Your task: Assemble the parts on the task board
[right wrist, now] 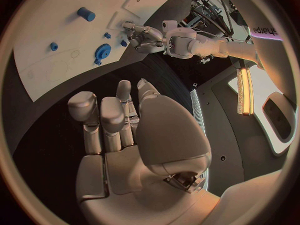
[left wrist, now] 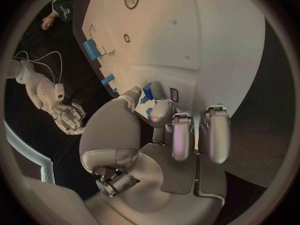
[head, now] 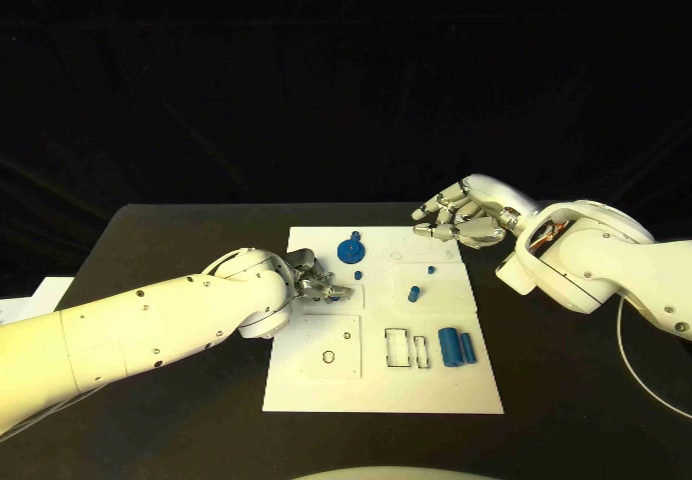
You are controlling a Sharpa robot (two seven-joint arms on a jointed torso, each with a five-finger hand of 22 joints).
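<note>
Nearest on the white task board (head: pixel 433 395): two blue cylinders (head: pixel 457 346) lying side by side at its right, beside rectangular slots. Mid-board: left hand (head: pixel 310 283) pinching a small blue part (left wrist: pixel 147 91) betw. thumb and finger. A small blue peg (head: pixel 414 293) lies to its right. Farther: blue gear (head: pixel 351 249). Far right corner: right hand (head: pixel 459 222), fingers curled, holding nothing, off the board edge.

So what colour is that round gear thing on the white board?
Blue; the gear shows best in the head view.
</note>
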